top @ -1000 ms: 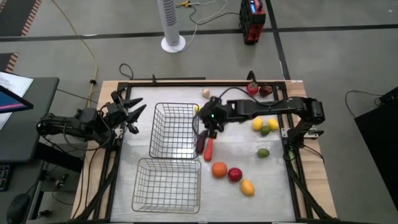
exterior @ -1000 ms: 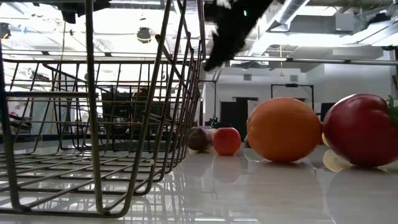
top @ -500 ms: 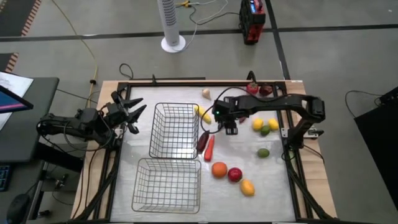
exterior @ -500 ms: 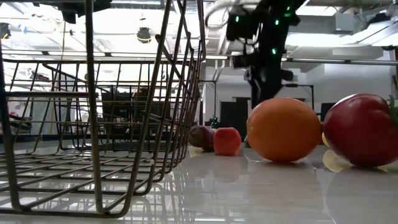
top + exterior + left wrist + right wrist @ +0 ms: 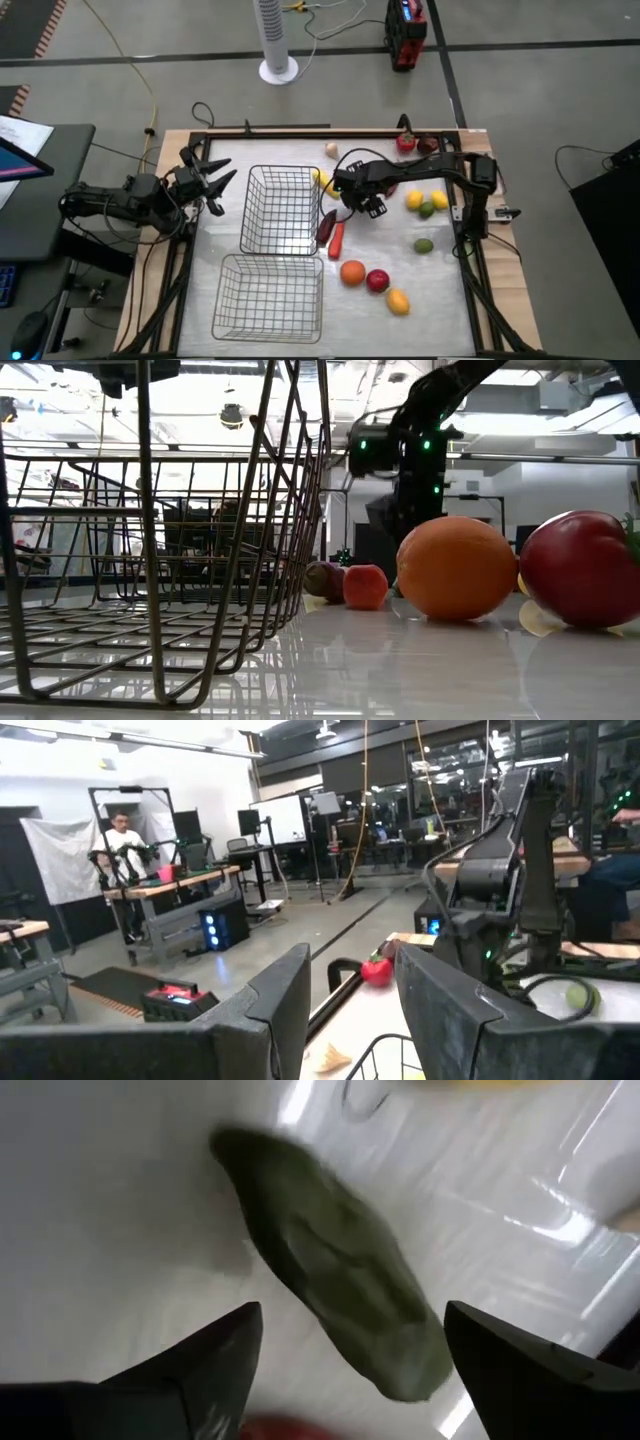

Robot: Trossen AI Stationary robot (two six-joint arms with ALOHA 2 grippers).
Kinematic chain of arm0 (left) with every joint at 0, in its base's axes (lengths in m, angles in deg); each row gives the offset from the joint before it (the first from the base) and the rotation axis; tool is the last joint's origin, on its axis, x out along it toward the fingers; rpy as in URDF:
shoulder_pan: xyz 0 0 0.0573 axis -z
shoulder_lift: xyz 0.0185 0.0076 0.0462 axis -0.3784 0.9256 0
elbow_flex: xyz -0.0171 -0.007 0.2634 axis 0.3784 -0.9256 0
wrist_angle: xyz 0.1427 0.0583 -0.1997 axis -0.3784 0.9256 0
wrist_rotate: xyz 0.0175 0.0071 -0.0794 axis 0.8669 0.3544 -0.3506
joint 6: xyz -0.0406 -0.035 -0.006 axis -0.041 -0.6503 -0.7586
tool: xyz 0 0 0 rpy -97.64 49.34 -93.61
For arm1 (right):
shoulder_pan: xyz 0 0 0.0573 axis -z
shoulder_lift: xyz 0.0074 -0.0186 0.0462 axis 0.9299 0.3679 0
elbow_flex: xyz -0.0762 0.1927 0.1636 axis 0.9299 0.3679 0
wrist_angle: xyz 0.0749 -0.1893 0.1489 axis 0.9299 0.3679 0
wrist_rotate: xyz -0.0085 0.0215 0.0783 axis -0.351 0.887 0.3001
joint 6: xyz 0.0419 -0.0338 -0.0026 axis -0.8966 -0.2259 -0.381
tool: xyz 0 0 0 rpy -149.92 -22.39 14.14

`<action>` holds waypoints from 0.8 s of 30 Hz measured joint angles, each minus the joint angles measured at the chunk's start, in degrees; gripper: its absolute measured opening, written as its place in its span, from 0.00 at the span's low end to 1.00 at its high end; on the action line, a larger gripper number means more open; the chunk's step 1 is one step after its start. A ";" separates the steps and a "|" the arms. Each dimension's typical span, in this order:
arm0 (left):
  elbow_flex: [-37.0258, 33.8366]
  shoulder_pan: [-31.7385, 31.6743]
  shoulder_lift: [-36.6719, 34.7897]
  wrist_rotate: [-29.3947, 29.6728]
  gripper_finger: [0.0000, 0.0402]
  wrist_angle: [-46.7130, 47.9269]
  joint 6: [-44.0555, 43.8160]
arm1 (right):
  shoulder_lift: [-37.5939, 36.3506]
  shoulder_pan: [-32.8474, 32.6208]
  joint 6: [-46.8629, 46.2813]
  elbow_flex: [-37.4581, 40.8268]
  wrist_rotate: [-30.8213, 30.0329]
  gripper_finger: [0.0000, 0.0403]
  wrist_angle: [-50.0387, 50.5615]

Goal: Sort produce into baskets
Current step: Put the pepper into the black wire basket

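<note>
Right tool (image 5: pixel 362 199) hovers over the middle of the white surface (image 5: pixel 440 290), its two fingers (image 5: pixel 170 1380) spread wide with nothing between them. Directly below it, seen past those fingers in its wrist view, lies a long dark green vegetable (image 5: pixel 335 1290), flat on the surface and apart from both fingertips. Just beside the tool toward the far basket (image 5: pixel 281 209) sits a yellow piece (image 5: pixel 324 181) against the basket's wire wall. On the near side of the tool lie a dark purple piece (image 5: pixel 323 226) and a long red one (image 5: pixel 336 237), side by side, close to that same basket's corner. Farther toward the front edge are an orange (image 5: pixel 352 272), a red apple-like fruit (image 5: pixel 377 281) and a yellow fruit (image 5: pixel 398 301) in a loose row. Out beyond the tool toward the right arm's base are two yellow pieces (image 5: pixel 414 200) with a green one (image 5: pixel 426 209) touching them, and a lone green fruit (image 5: pixel 424 245) nearer. At the back edge are a pale garlic (image 5: pixel 331 150) and a red piece (image 5: pixel 406 142). The near basket (image 5: pixel 269 297) holds nothing visible.

Left tool (image 5: pixel 212 178) waits off the far basket's left side, fingers apart and empty.
</note>
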 joint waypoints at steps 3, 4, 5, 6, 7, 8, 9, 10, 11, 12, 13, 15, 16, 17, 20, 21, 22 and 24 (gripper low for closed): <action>0.00 0.00 -0.02 0.00 0.34 0.15 -0.07 | 1.48 0.03 -0.11 0.00 -1.26 0.83 0.10; 0.00 0.00 -0.02 0.01 0.34 0.14 -0.07 | 1.60 0.02 -0.38 0.00 -1.29 0.81 0.13; 0.00 0.00 -0.02 0.00 0.34 0.02 0.02 | 1.66 0.06 -0.77 0.00 -1.28 0.78 0.07; 0.00 0.00 -0.02 0.03 0.34 -0.15 0.23 | 1.67 0.11 -1.30 0.00 -1.27 0.75 -0.31; 0.00 0.00 -0.02 0.04 0.34 -0.26 0.39 | 1.65 0.10 -1.69 0.00 -1.30 0.72 -0.97; 0.00 0.00 -0.02 0.05 0.34 -0.37 0.56 | 1.46 0.10 -1.95 0.00 -1.29 0.68 -1.44; 0.00 0.00 -0.02 0.05 0.34 -0.42 0.57 | 1.23 0.10 -2.31 0.00 -1.29 0.64 -1.71; 0.00 0.00 -0.02 0.05 0.34 -0.41 0.57 | 1.06 0.10 -2.70 0.00 -1.28 0.60 -2.06; 0.00 0.00 -0.02 0.07 0.34 -0.42 0.57 | 0.91 0.10 -2.98 -0.02 -1.27 0.55 -2.29; 0.00 0.00 -0.02 0.07 0.34 -0.40 0.57 | 0.80 0.10 -3.36 -0.06 -1.25 0.50 -2.28; 0.00 0.00 -0.02 0.07 0.34 -0.42 0.57 | 0.62 0.10 -3.78 -0.07 -1.23 0.45 -1.97; 0.00 0.00 -0.02 0.08 0.34 -0.41 0.57 | 0.48 -0.07 -4.67 -0.27 -1.22 0.36 -0.64; 0.00 0.00 -0.02 0.09 0.34 -0.42 0.57 | 0.46 -0.24 -5.06 -0.69 -1.21 0.32 0.62; 0.00 0.00 -0.02 0.08 0.34 -0.43 0.59 | 0.28 -0.42 -5.75 -1.28 -1.19 0.29 2.25; 0.00 0.00 -0.02 0.09 0.34 -0.52 0.59 | -0.10 -1.12 -8.25 -4.21 -1.44 0.29 6.86; 0.00 0.00 -0.02 0.09 0.34 -0.56 0.59 | -0.40 -1.46 -9.23 -5.51 -2.09 0.29 8.64; 0.00 0.00 -0.02 0.09 0.34 -0.66 0.61 | -0.60 -1.89 -9.82 -6.93 -3.28 0.29 10.45; 0.02 0.00 -0.02 0.11 0.34 -0.83 0.61 | -0.69 -3.19 -10.78 -10.47 -7.30 0.29 13.39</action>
